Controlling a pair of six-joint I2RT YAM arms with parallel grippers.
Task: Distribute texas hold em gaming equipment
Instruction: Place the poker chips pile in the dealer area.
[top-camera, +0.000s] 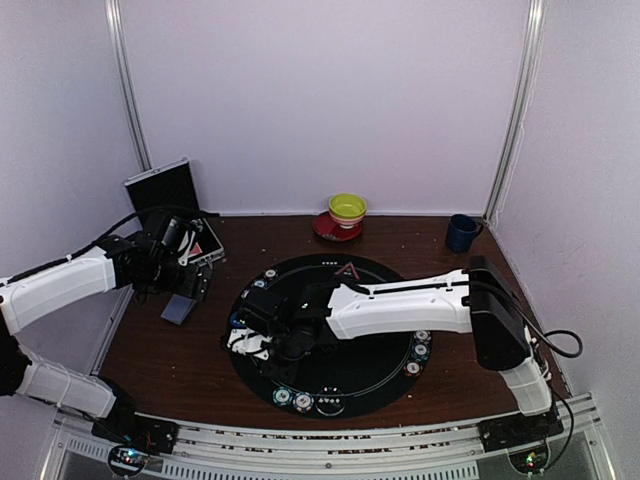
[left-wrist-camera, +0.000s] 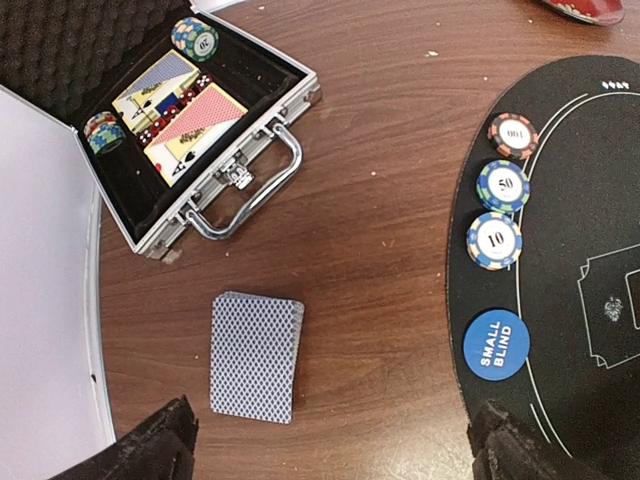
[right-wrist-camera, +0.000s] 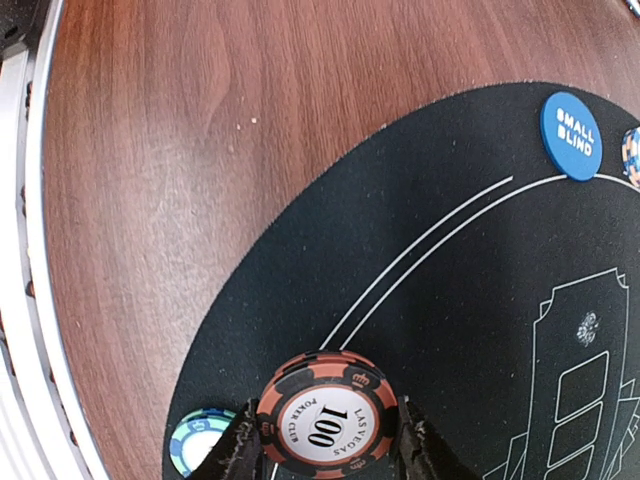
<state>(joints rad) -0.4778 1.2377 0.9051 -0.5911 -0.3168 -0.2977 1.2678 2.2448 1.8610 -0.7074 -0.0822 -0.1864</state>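
Note:
My right gripper (right-wrist-camera: 328, 448) is shut on an orange-and-black 100 poker chip (right-wrist-camera: 326, 412), holding it by the rim over the left part of the black round mat (top-camera: 350, 280). A green-blue chip (right-wrist-camera: 200, 438) lies on the mat just to the near side of it. My left gripper (left-wrist-camera: 335, 452) hangs open above bare wood with nothing between its fingers. The blue-backed deck of cards (left-wrist-camera: 255, 356) lies just ahead of it. On the mat's edge lie a 100 chip (left-wrist-camera: 513, 135), a 50 chip (left-wrist-camera: 503, 186), a 10 chip (left-wrist-camera: 494, 240) and the blue SMALL BLIND disc (left-wrist-camera: 496, 344).
An open aluminium case (left-wrist-camera: 240, 150) with more cards and chips sits at the back left. More chips lie at the mat's near edge (top-camera: 303, 402) and right edge (top-camera: 420, 350). A yellow-green bowl (top-camera: 347, 210) and a dark blue mug (top-camera: 462, 232) stand at the back.

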